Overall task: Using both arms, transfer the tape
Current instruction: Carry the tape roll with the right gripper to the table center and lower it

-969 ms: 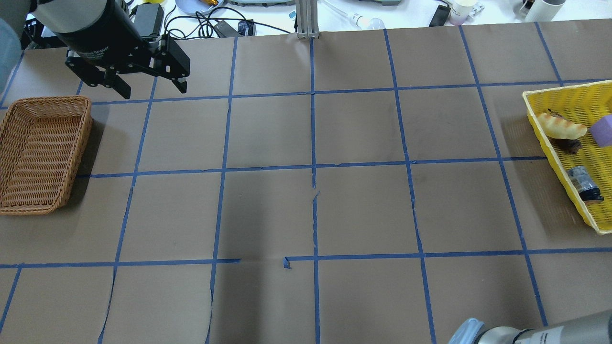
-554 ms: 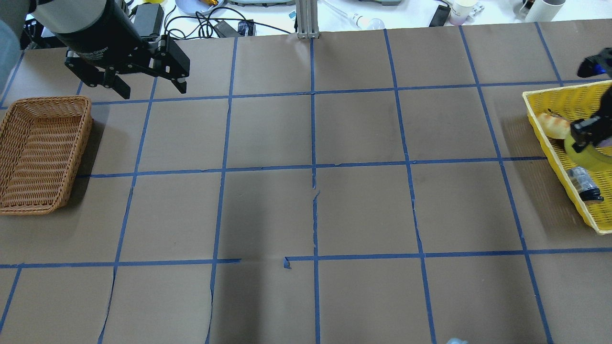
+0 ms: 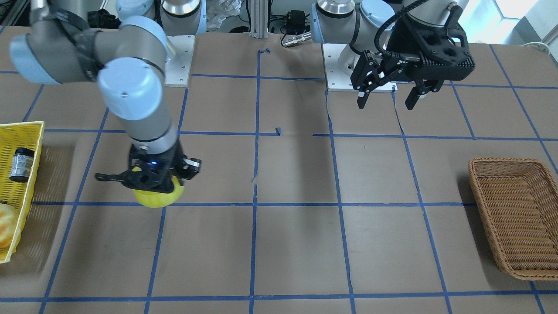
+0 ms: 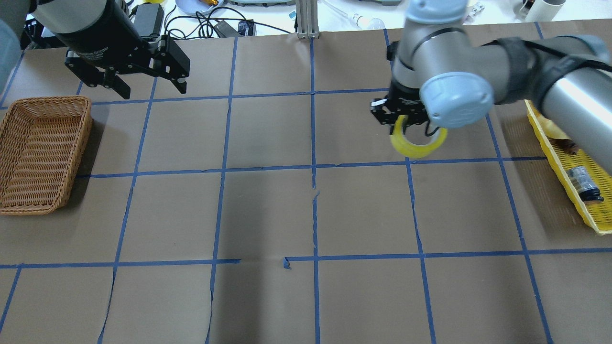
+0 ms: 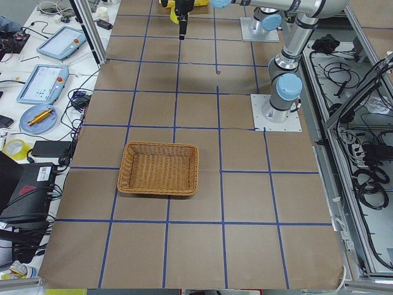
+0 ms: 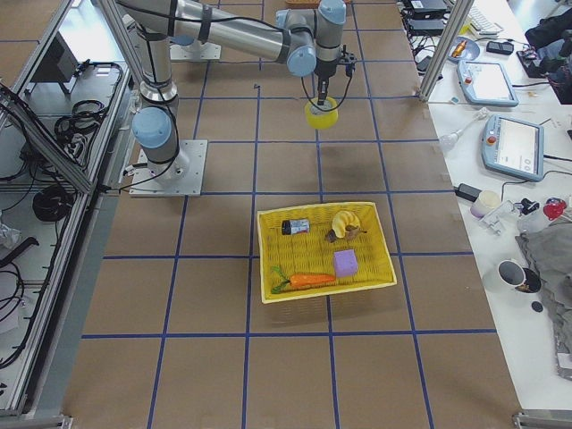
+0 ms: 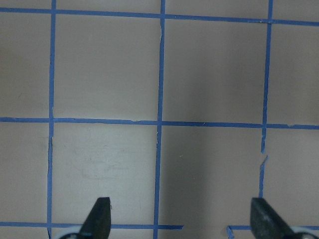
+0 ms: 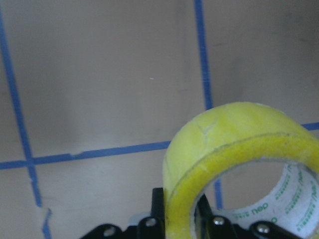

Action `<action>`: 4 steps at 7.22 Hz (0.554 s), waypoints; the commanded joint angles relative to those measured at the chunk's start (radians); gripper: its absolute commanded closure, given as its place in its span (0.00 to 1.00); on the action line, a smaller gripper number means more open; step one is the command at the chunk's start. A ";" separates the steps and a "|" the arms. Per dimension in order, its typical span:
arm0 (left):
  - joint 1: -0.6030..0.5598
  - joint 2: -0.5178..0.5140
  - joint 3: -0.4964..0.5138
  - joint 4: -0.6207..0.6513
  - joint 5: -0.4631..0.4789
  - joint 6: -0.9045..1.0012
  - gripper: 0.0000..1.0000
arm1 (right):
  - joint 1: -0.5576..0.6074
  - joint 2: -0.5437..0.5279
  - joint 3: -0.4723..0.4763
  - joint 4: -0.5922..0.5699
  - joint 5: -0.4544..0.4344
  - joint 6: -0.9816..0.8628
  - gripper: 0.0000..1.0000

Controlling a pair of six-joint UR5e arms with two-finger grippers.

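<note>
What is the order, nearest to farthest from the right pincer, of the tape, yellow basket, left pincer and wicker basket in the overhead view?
1. The tape, held in the right pincer.
2. The yellow basket, at the view's right edge.
3. The left pincer, open, upper left.
4. The wicker basket, at the left edge.

The counter (image 4: 267,215) is covered with brown paper, with a grid of thin blue tape strips (image 4: 313,129) on it. A rectangular brown wicker basket (image 4: 43,153) stands near one end. Near the other end stands a yellow plastic mesh basket (image 6: 371,268). In it lie an orange carrot (image 6: 304,280), a purple cube (image 6: 346,262), a small dark jar (image 6: 295,226) on its side and a pale yellow curved item (image 6: 347,219).
</note>
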 commanded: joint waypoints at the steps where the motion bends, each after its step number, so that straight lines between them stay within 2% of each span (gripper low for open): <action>1: 0.000 0.000 0.000 0.000 0.000 0.000 0.00 | 0.166 0.187 -0.180 -0.014 0.063 0.266 1.00; 2: 0.000 0.000 0.000 0.000 0.000 0.000 0.00 | 0.193 0.247 -0.222 -0.022 0.116 0.364 1.00; 4: 0.000 0.000 0.000 0.000 0.000 0.000 0.00 | 0.204 0.301 -0.237 -0.036 0.150 0.388 1.00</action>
